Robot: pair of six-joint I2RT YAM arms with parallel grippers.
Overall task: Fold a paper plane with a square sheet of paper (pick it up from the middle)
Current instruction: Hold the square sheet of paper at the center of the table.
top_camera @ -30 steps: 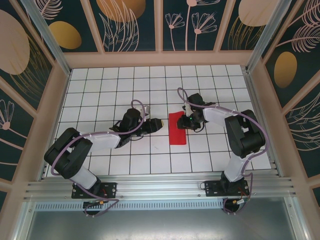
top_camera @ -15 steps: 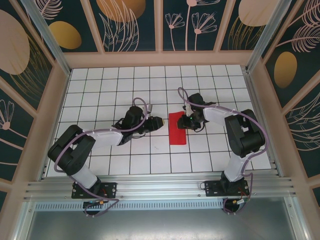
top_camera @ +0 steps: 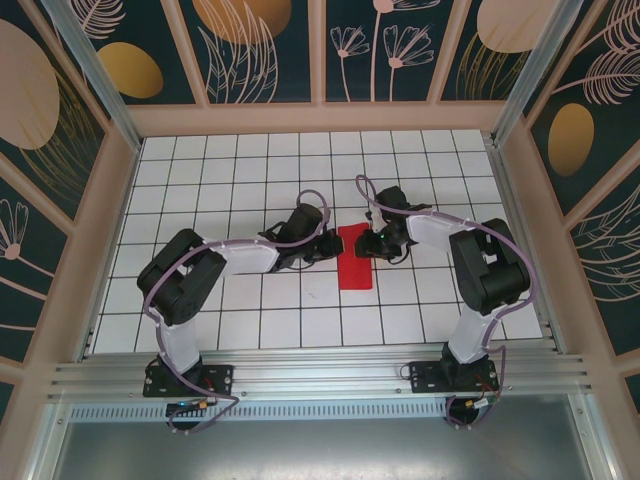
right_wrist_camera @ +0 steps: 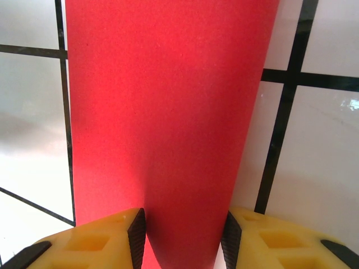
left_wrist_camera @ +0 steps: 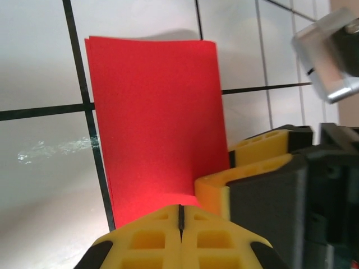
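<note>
Left claw [left_wrist_camera: 180, 210] partly covers the red sheet [left_wrist_camera: 157, 112].

Bright, even light from above fills the top view, which is sharp throughout, with only soft, short shadows on the white tiled table [top_camera: 200, 180]. In the left wrist view a glare streak lies at 9 o'clock and a pale block [left_wrist_camera: 331, 61] blurs at 2 o'clock. In the right wrist view the red paper [right_wrist_camera: 168, 112] is crisp, with grey shading on the tiles at 9 o'clock.

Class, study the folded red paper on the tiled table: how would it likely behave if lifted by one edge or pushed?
The red paper looks thin, two layers showing at its far edge in the left wrist view, so it would probably droop if lifted by one edge. Lying on the glossy tiled table, it would likely slide rather than roll.
</note>
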